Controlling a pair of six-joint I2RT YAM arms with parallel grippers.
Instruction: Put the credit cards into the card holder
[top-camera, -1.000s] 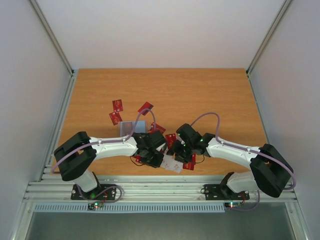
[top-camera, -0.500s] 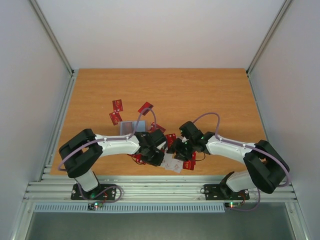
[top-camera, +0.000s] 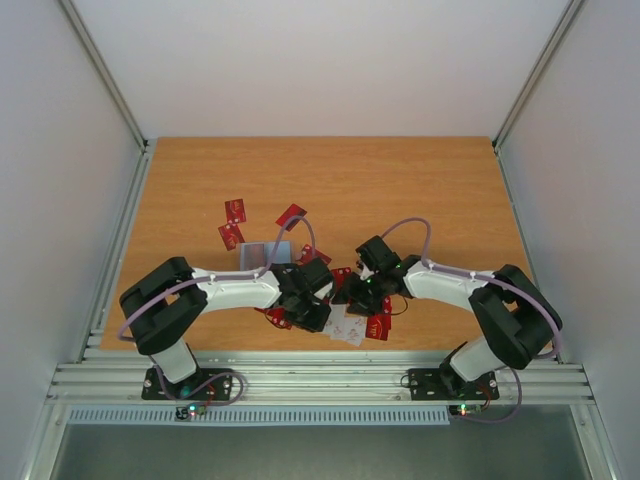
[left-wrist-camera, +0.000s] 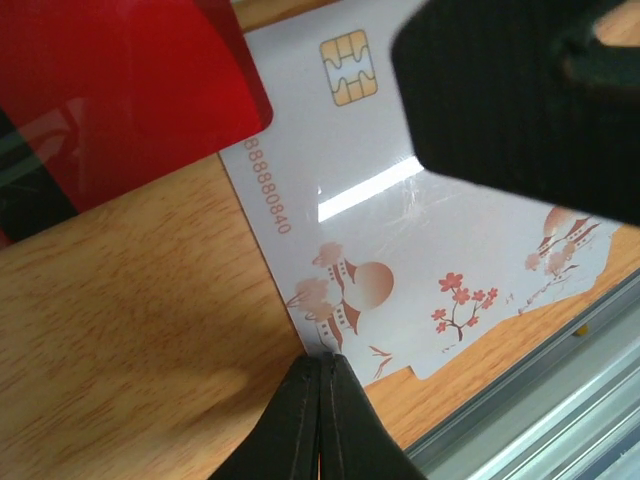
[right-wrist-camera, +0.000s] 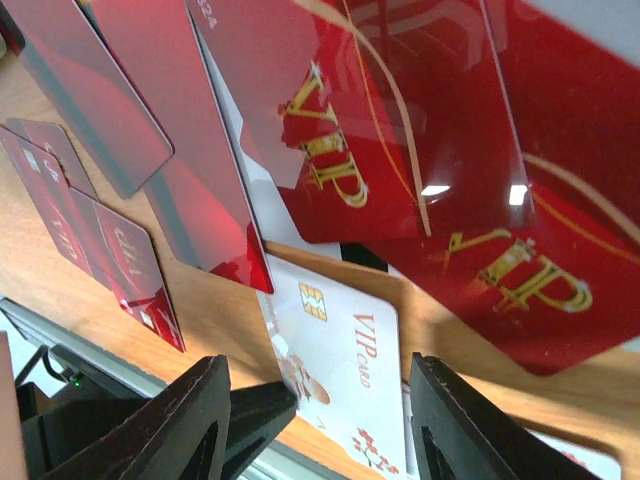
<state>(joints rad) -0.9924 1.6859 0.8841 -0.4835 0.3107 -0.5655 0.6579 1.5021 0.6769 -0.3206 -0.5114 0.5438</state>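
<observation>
My left gripper (left-wrist-camera: 322, 368) (top-camera: 312, 312) is shut, its tips pinched on the corner of a white credit card (left-wrist-camera: 400, 250) printed with a chip and blossoms. In the right wrist view that same white card (right-wrist-camera: 350, 370) lies between the two fingers of my right gripper (right-wrist-camera: 335, 425) (top-camera: 352, 295), which is open just above it. Several red credit cards (right-wrist-camera: 420, 130) overlap beyond it, and one red card (left-wrist-camera: 120, 90) lies over the white card's far end. The card holder (top-camera: 262, 253) lies flat behind the left wrist, with no card in it that I can see.
Loose red cards (top-camera: 235, 210) (top-camera: 291, 216) lie on the wooden table (top-camera: 420, 190) behind the holder, and another red card (top-camera: 378, 326) lies near the front. The metal rail (left-wrist-camera: 560, 400) at the table's near edge runs close to the white card. The two grippers are nearly touching.
My left gripper has closed the last bit onto the white card's corner. The right arm has drawn in and its gripper has shifted slightly away from the near edge.
</observation>
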